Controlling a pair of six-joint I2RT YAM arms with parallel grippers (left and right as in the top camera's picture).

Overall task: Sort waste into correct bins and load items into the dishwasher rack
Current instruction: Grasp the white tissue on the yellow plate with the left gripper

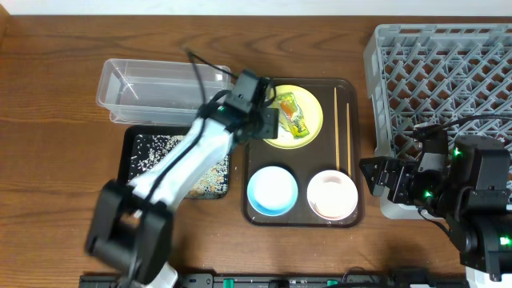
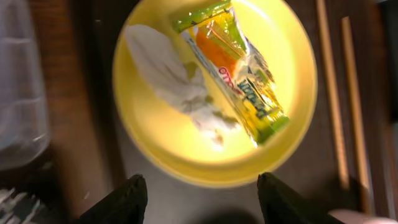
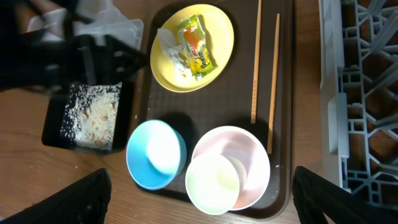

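Observation:
The pale yellow plate (image 1: 308,132) lies at the back of the brown serving tray (image 1: 352,216) and holds the green-and-orange wrapper (image 1: 294,114) and white paper bits (image 2: 171,74). My left gripper (image 1: 260,122) is open and empty. It hovers at the plate's left edge, with the plate (image 2: 155,134) and wrapper (image 2: 239,78) just ahead of the fingers (image 2: 202,186). The chopsticks (image 1: 342,132) lie right of the plate. The blue bowl (image 1: 272,192) and pinkish-white bowl (image 1: 332,194) sit at the tray's front. My right gripper (image 1: 376,176) is open and empty beside the grey rack (image 1: 444,72).
The clear tub (image 1: 160,84) stands at the back left. The black tray (image 1: 128,140) in front of it holds rice grains (image 1: 156,152). In the right wrist view the open fingers (image 3: 202,199) frame both bowls (image 3: 155,152), and the rack's wall (image 3: 333,93) runs along the right.

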